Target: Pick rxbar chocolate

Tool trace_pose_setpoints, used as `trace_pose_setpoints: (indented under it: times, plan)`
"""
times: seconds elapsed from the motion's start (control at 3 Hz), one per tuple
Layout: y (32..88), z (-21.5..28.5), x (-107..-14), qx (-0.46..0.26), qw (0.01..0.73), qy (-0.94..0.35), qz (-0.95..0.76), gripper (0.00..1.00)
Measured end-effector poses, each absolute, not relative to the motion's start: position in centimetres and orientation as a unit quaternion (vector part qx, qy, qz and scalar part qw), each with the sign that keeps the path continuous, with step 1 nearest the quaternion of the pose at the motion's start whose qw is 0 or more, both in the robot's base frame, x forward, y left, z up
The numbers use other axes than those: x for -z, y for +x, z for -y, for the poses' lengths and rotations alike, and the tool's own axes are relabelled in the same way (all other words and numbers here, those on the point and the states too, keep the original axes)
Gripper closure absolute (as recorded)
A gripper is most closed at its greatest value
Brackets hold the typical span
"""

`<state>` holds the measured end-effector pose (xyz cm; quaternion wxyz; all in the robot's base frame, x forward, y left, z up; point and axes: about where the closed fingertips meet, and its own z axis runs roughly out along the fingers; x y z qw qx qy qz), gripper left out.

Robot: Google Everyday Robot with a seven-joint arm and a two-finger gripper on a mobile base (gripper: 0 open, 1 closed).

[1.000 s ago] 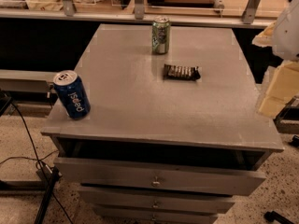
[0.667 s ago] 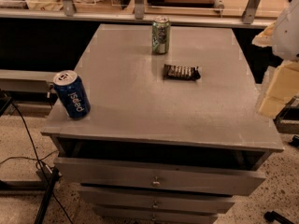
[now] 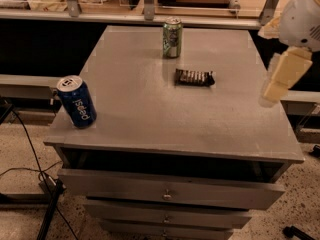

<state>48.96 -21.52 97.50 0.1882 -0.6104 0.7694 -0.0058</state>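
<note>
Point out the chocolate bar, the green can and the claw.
rxbar chocolate [image 3: 195, 77]: camera view, middle of the dark wrapper.
green can [image 3: 172, 38]: camera view, middle of its side.
claw [image 3: 280, 78]: camera view, cream body, over the table's [image 3: 140, 119] right edge.

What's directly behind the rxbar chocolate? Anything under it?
Behind the rxbar chocolate, toward the far edge, a green can stands upright, not touching it. The bar lies flat on the gray cabinet top; anything beneath is covered. The gripper hovers at the top's right edge.
</note>
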Motion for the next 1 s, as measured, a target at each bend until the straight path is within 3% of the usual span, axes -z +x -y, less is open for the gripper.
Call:
trace_pose_setpoints:
  times: [1.0]
  plan:
    - [60.6, 16.2, -92.4, -0.128, 0.325, -0.583, -0.734, 0.00]
